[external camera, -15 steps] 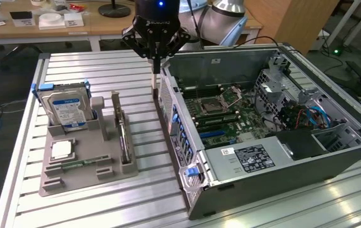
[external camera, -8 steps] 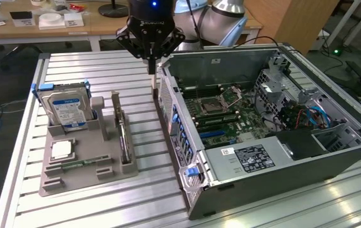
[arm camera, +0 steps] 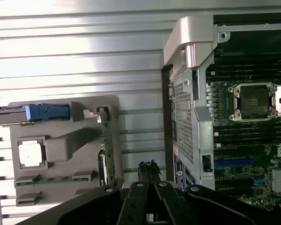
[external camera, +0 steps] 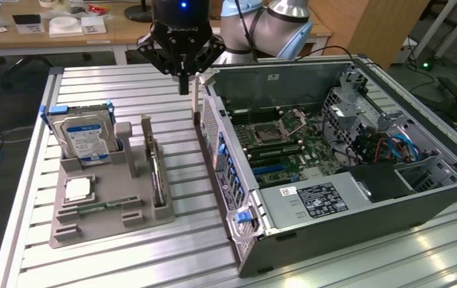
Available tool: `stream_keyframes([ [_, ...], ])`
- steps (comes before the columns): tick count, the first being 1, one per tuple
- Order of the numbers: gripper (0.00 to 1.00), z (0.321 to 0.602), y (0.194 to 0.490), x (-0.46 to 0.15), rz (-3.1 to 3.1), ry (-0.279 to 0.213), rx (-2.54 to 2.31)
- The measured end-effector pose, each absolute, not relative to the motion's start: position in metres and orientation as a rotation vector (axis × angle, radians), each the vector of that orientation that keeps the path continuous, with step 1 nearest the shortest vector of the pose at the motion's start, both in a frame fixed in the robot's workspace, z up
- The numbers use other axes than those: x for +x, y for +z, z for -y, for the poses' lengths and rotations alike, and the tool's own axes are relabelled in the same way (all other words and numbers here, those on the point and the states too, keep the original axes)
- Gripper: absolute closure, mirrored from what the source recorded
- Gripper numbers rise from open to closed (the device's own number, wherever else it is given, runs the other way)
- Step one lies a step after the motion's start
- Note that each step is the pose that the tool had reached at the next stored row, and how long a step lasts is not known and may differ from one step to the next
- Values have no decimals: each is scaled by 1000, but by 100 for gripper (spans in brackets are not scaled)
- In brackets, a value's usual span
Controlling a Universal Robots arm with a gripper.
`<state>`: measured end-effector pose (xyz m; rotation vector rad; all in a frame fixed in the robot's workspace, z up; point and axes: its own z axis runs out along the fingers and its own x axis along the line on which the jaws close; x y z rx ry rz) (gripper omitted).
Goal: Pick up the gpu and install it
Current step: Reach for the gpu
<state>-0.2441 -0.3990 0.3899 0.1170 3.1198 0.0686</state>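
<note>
The fingers are clenched together on nothing, hanging tip-down over the ribbed aluminium worktop between the grey parts holder and the open computer case. The gpu stands on edge in a slot of that holder, near a hard drive with a blue-and-white label, and a wooden desk stands behind. The print on that label and on the power supply's white sticker is too small to read.

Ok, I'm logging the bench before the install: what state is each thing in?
gripper: shut, empty, above the table.
gpu: on edge in the grey holder, not held.
hard drive: upright in the holder.
computer case: on its side, open.
</note>
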Motion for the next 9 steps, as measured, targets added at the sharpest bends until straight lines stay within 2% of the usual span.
stream_keyframes([
  [9,89,399,390,-260,-3120,69,117],
])
